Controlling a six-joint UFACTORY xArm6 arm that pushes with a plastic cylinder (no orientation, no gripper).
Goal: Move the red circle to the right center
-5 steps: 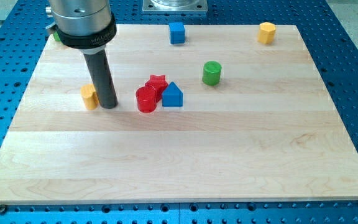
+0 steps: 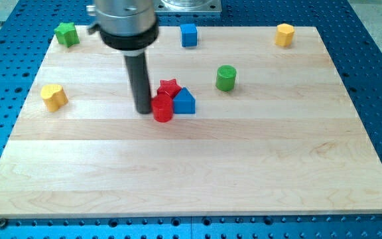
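- Red circle (image 2: pixel 162 108) is sitting a bit left of the board's middle, and my tip (image 2: pixel 143 110) is right up against its left side, looks like touching.
- no fingers on my end, just a straight dark rod, so nothing is pinched or spread; it's only leaning on the circle from the view's left.
- red star (image 2: pixel 169 87) is tucked just behind the circle, and the blue triangle-ish block (image 2: pixel 184 101) is snug on the circle's right. All three are bunched together.
- green cylinder (image 2: pixel 226 78) stands off to the right of that bunch, clearly apart.
- yellow block (image 2: pixel 54 97) is well off to the left near the board's edge.
- green star-ish block (image 2: pixel 66 33) at top left, blue cube (image 2: pixel 189 34) at top middle, another yellow block (image 2: pixel 284 34) at top right.
- everything's on the pale wooden board (image 2: pixel 244 166).
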